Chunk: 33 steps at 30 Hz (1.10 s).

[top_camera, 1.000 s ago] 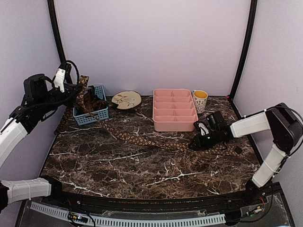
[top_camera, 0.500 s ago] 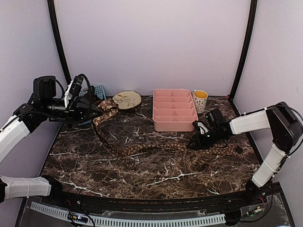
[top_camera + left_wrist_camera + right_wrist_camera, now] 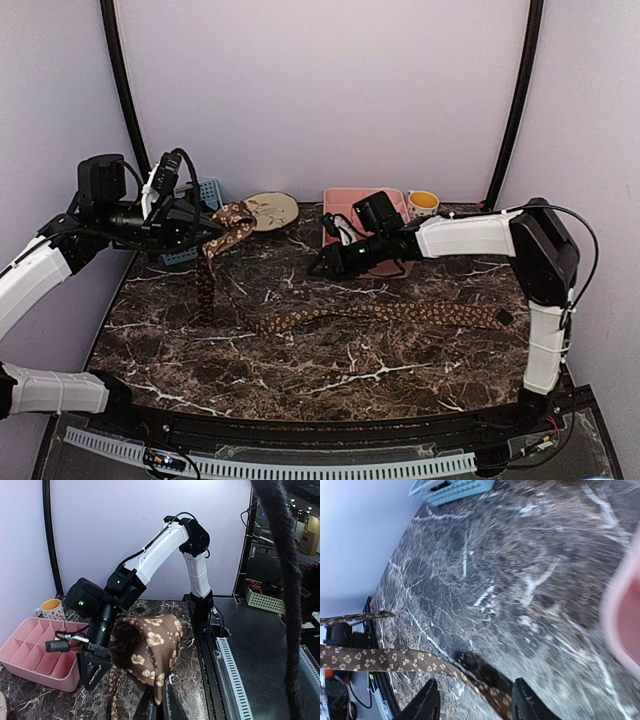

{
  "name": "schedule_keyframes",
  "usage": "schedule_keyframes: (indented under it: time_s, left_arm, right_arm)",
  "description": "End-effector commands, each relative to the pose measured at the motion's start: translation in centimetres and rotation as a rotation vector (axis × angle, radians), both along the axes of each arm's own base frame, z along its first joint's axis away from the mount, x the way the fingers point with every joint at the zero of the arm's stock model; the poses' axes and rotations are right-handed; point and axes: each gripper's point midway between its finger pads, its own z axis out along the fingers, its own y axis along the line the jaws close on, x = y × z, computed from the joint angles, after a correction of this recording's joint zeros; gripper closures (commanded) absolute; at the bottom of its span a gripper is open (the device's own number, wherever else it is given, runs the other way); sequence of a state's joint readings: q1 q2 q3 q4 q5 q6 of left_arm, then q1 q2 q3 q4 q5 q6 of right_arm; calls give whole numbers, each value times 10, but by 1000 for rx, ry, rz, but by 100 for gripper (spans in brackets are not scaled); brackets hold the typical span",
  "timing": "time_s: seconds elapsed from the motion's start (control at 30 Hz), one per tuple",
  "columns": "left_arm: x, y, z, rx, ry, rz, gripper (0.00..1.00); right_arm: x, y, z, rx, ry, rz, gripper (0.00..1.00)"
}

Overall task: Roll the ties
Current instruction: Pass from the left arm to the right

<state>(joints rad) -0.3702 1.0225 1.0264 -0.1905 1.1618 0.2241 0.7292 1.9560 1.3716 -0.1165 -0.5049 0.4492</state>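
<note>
One tie (image 3: pixel 400 312), dark brown with tan flowers, lies across the table from the right side to the left. Its wide end (image 3: pixel 234 218) is lifted off the table, with my left gripper (image 3: pixel 214 233) shut on it. In the left wrist view that end (image 3: pixel 148 649) curls above the gripper (image 3: pixel 159 706). My right gripper (image 3: pixel 324 266) hovers in front of the pink tray, open and holding nothing. In the right wrist view the tie (image 3: pixel 380 660) runs below the spread gripper (image 3: pixel 475 690), apart from its fingers (image 3: pixel 429 700).
A pink divided tray (image 3: pixel 342 200) stands at the back, with a yellow-filled mug (image 3: pixel 423 203) to its right. A patterned plate (image 3: pixel 268 210) lies left of the tray. A blue basket (image 3: pixel 205 190) sits behind my left arm, at the back left.
My left gripper carried the tie's wide end from over the basket toward the middle. My right arm left the tie's right part, swung left to the tray's front, and its jaws widened.
</note>
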Motion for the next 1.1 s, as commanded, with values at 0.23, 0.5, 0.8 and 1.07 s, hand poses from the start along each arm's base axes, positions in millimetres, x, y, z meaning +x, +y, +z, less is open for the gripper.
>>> schedule_keyframes:
  time_s: [0.23, 0.5, 0.8, 1.07]
  left_arm:
    - [93, 13, -18, 86, 14, 422, 91]
    - [149, -1, 4, 3, 50, 489, 92]
    - [143, 12, -2, 26, 98, 513, 96]
    - [127, 23, -14, 38, 117, 518, 94]
  right_arm:
    - [-54, 48, -63, 15, 176, 157, 64]
    - [-106, 40, -74, 16, 166, 210, 79]
    - [-135, 27, -104, -48, 158, 229, 78]
    - [-116, 47, -51, 5, -13, 248, 56]
